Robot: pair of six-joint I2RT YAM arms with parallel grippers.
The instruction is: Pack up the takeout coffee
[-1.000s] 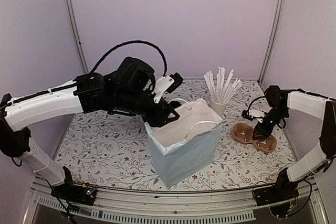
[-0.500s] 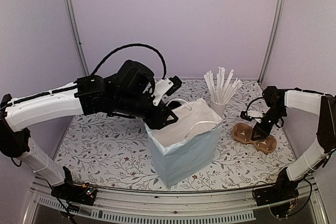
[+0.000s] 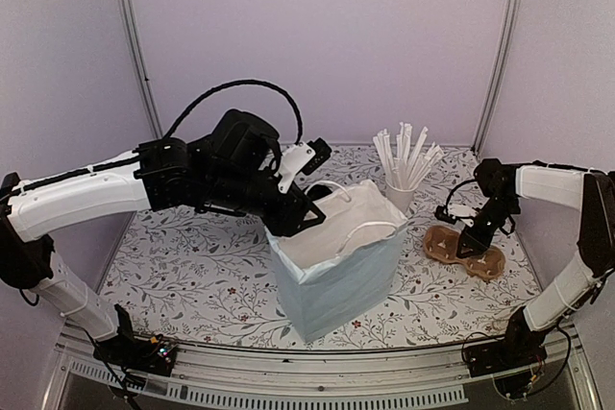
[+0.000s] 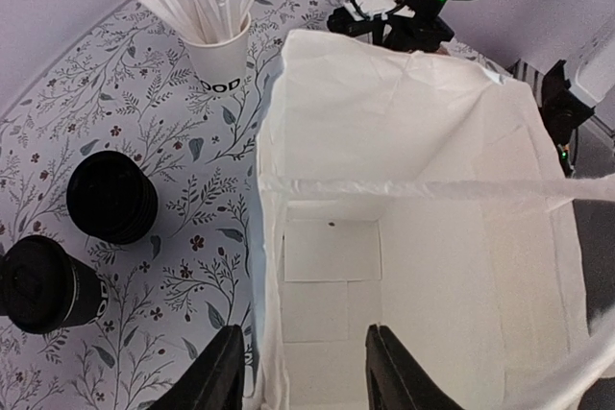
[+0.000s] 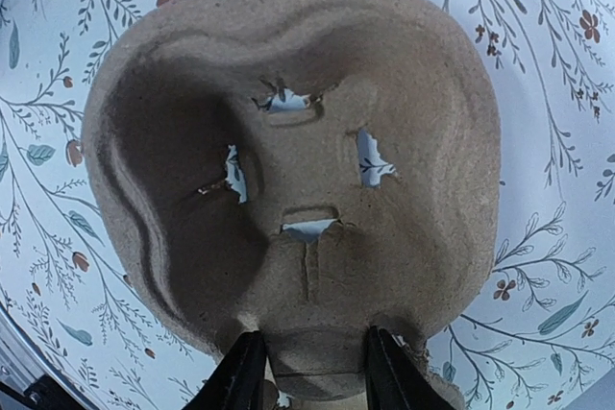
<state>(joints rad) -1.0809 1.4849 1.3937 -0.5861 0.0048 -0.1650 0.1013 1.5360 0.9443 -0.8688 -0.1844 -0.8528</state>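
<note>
Setting up for the packing step, by my reading: the white paper bag (image 4: 452, 141) has nothing in it, and its floor shows bare in the left wrist view. The left gripper (image 4: 306, 333) sits at the bag's wall with its jaws parted, one finger outside the paper and one inside, not pinched on it. I judge it is there to keep the mouth spread. The right gripper (image 5: 314, 338) is down on the pulp cup carrier (image 5: 288, 122), which lies on the table (image 3: 192, 276) to the right of the bag. Pulp fills the gap between its fingers, so I note it as closed on the carrier's narrow middle, with the carrier not lifted. The takeout coffee (image 4: 43, 285), a black cup with a black lid, stands on the table outside the bag, on the side where the straw cup (image 4: 219, 60) stands. Just beside it is a second black round-topped cup (image 4: 112, 199); I cannot tell whether that one is lidded. One shows partly behind the bag's rim in the overhead view; the other is hidden behind the left arm. The next move, as I judge it, calls for a firm hold on the carrier and a clean lift. The carrier then has to pass the paper handle (image 4: 413, 187) that crosses the bag mouth, while the left arm keeps the wall back.
</note>
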